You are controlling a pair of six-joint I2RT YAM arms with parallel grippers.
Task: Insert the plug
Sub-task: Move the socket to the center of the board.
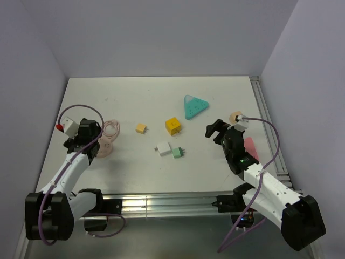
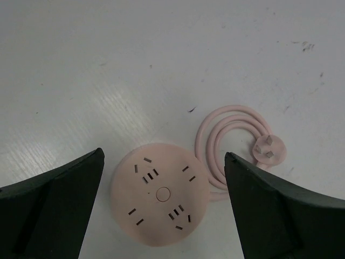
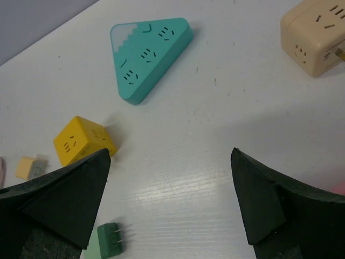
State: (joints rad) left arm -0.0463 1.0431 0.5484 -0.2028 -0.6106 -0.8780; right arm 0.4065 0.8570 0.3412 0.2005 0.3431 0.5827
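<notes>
The plug (image 1: 178, 153) is a small mint-green block with short prongs pointing right. It lies on the table beside a white block (image 1: 164, 148). In the right wrist view the plug (image 3: 110, 240) sits at the lower left, near my left finger. My right gripper (image 1: 215, 129) (image 3: 170, 153) is open and empty, above bare table to the right of the plug. My left gripper (image 1: 90, 132) (image 2: 164, 156) is open and empty, hovering over a round pink socket hub (image 2: 160, 200) (image 1: 106, 143).
A yellow cube (image 1: 173, 125) (image 3: 83, 140), a small orange piece (image 1: 141, 128), a teal triangular socket block (image 1: 194, 106) (image 3: 148, 56) and a beige socket cube (image 3: 315, 35) lie on the table. The pink hub's coiled cable (image 2: 226, 143) ends in its own plug (image 2: 268, 150).
</notes>
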